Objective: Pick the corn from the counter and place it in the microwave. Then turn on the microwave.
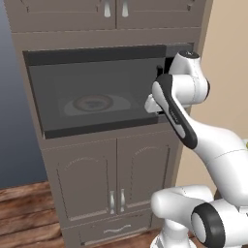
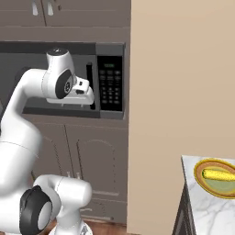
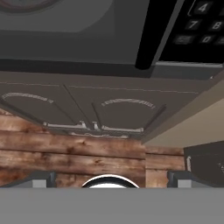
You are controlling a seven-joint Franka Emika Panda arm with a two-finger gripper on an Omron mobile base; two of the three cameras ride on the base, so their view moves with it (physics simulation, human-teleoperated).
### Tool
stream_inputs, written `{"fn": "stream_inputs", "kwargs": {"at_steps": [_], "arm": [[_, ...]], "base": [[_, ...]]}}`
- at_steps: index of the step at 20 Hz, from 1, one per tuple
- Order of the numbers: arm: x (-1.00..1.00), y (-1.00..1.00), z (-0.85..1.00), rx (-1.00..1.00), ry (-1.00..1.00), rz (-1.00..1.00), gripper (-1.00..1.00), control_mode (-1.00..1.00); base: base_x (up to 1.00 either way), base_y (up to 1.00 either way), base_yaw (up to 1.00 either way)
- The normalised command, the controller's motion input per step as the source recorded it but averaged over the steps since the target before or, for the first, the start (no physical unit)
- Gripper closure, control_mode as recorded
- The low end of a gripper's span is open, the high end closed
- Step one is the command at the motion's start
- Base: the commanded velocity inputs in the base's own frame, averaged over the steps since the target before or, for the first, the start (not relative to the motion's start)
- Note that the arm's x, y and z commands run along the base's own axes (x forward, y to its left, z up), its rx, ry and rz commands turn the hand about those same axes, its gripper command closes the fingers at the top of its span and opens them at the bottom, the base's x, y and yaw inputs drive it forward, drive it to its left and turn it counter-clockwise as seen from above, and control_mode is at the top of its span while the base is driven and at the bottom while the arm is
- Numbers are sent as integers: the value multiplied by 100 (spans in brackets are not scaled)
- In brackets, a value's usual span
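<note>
The corn [image 2: 219, 175] is a small yellow cob lying in a round yellow-rimmed dish [image 2: 198, 173] on the pale marbled counter [image 2: 206, 209] at the lower right. The grey microwave [image 1: 97, 92] is built into the cabinet wall, and its dark glass door looks shut. A round plate [image 1: 94, 103] shows faintly through the glass. My gripper [image 2: 87, 100] hangs in front of the black bar handle [image 2: 89, 82], beside the black keypad [image 2: 110, 87], far from the corn. In the hand view the fingertips [image 3: 41, 178] stand wide apart, so the gripper [image 3: 111, 178] is open and holds nothing.
Brown panelled cabinet doors [image 1: 114, 179] stand below the microwave, with more above it. A beige wall panel [image 2: 179, 92] separates the microwave column from the counter. The floor [image 3: 70, 153] is wooden planks.
</note>
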Motion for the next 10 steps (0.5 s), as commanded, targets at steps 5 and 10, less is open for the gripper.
{"fn": "stream_inputs", "kwargs": {"at_steps": [5,10], "arm": [[-4,-11,0,0,-11,0,-100,-100],[-4,-10,1,0,-18,0,-100,-100]], "base": [[0,0,0],[0,0,0]]}}
